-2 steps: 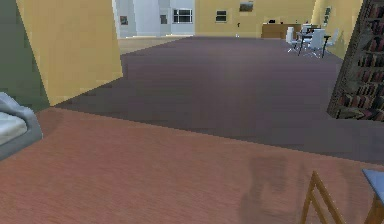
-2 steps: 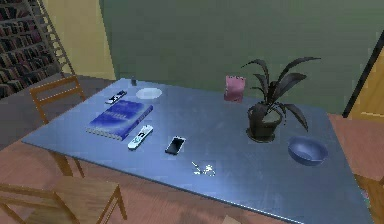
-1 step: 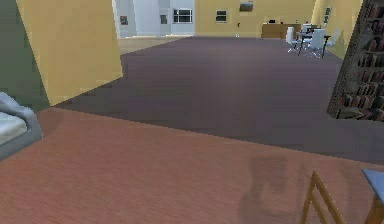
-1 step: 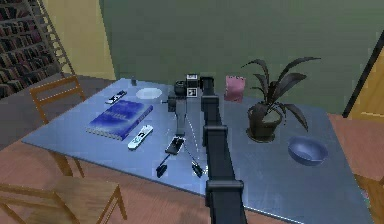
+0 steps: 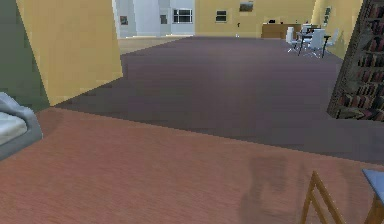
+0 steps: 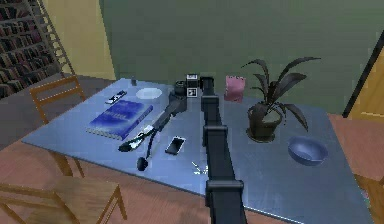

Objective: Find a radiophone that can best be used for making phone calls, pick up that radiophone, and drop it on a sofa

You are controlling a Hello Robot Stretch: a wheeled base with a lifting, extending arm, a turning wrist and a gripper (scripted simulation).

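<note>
A blue-grey table [image 6: 100, 140] stands in the arm side view. On it a small flat dark slab [image 6: 175, 146], phone-like, lies left of the arm. A second small handset-like object [image 6: 117, 97] lies near the table's far left corner. The dark arm bar [image 6: 220, 165] rises over the table to two white marked squares. The gripper [image 6: 180, 89] is left of them, above the tabletop's near part. I cannot tell whether it holds anything. A grey and white cushioned edge [image 5: 12, 125], perhaps a sofa, shows at the forward view's left.
Also on the table are a blue book [image 6: 120, 118], a white plate [image 6: 148, 93], a pink cup [image 6: 234, 88], a potted plant [image 6: 268, 105] and a blue bowl [image 6: 307, 151]. Wooden chairs [image 6: 55, 95] [image 6: 60, 200] flank it. Ahead lie purple carpet [image 5: 220, 85], a yellow wall [image 5: 70, 45] and a bookshelf [image 5: 362, 80].
</note>
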